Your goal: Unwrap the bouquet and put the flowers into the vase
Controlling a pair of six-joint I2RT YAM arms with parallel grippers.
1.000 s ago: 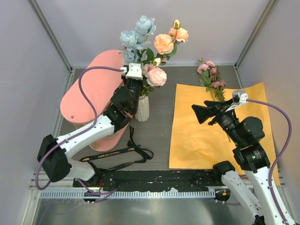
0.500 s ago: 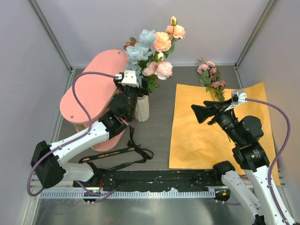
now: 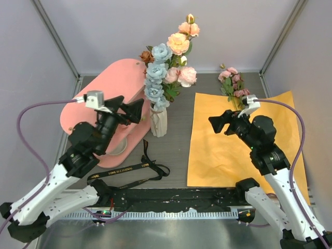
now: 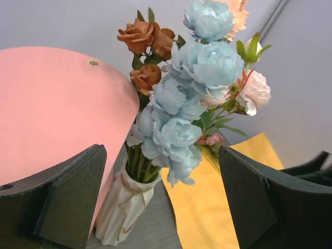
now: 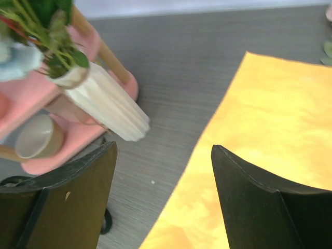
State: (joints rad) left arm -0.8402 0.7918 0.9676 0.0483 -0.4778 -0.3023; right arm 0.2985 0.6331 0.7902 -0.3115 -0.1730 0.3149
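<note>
In ribbed white vase (image 3: pixel 158 122), flowers (image 3: pixel 165 62) stand upright. Your left gripper (image 3: pixel 130 106) spread wide, empty, near vase. Your right gripper (image 3: pixel 217 123) spread, empty, over orange paper (image 3: pixel 228 155).

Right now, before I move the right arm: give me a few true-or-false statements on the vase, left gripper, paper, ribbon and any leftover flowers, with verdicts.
1. The vase holds blue, peach and pink flowers. True.
2. The left gripper is shut on the stems. False: it is open and empty, to the left of the vase.
3. The orange paper is wrapped round the flowers. False: it lies flat on the table, right of the vase.
4. A mauve sprig lies outside the vase, at the paper's far edge. True.
5. The black ribbon lies loose on the table, nearer the arms than the vase. True.
</note>
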